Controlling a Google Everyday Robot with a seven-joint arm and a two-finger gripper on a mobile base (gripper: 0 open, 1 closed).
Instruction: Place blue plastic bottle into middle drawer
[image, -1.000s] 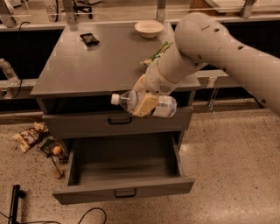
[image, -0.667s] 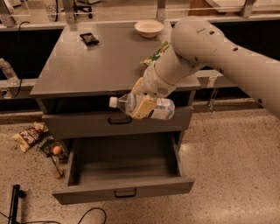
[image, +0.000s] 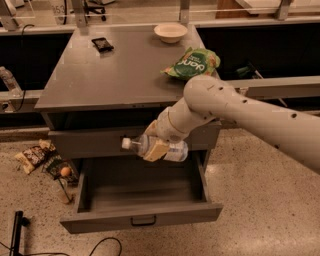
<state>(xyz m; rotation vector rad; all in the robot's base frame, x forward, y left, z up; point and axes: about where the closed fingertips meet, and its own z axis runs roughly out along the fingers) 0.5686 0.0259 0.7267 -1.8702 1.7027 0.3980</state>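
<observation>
My gripper is shut on the blue plastic bottle, a clear bottle with a white cap pointing left, held sideways. The bottle hangs in front of the closed drawer and above the back of the open middle drawer. That drawer is pulled out, grey, with a small black handle on its front, and its inside looks bare. My white arm reaches in from the right and hides part of the cabinet front.
On the grey cabinet top lie a green chip bag, a white bowl and a small dark object. Snack packets and a small orange ball lie on the floor at the left. A black cable runs below.
My arm has lowered the bottle from the cabinet's upper front edge down to the opening above the middle drawer. The bottle stays sideways in my grip.
</observation>
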